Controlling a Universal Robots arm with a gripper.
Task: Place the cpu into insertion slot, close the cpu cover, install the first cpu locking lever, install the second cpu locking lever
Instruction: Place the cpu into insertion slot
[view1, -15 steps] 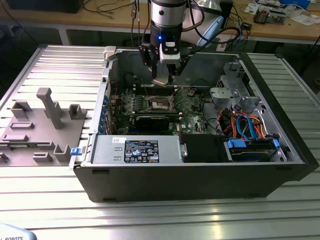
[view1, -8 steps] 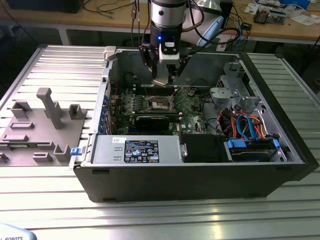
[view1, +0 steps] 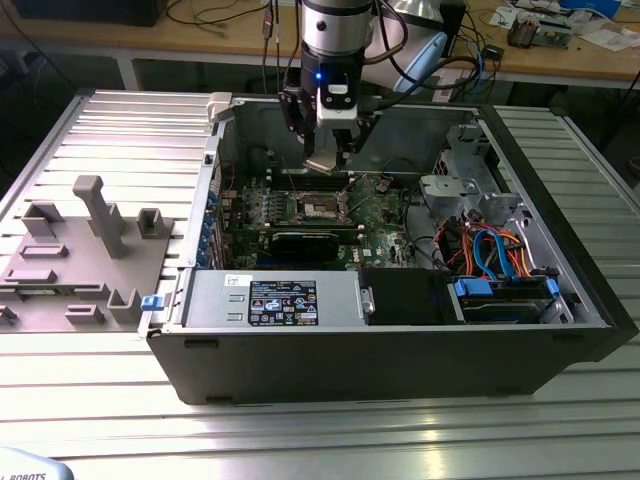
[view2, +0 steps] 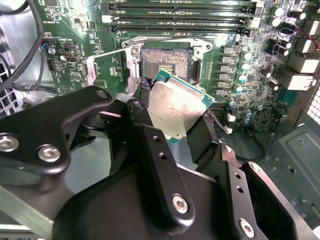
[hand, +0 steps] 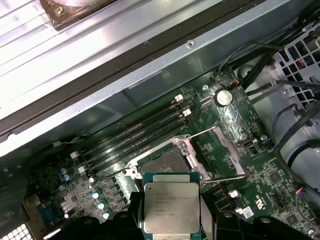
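My gripper (view1: 324, 160) hangs inside the open computer case, shut on the cpu (view2: 175, 107), a flat square chip with a dull silver top. Black fingers (view2: 145, 127) clamp it on two opposite edges. In the first wrist view the cpu (hand: 171, 202) is level, its printed top facing the camera. It is held above and slightly off to one side of the insertion slot (hand: 162, 160), whose dark centre lies bare (view2: 165, 62) on the green motherboard (view1: 322, 207). The cpu cover (hand: 230, 148) is flipped open beside the socket, with thin wire levers raised next to it.
Long memory slots (hand: 140, 135) run beside the socket. A black card (view1: 305, 240) lies in front of it in the exterior view. The power supply (view1: 270, 300) and a drive bay with blue cables (view1: 500, 270) fill the case's front. A grey fixture tray (view1: 80, 250) sits outside, at the exterior view's left.
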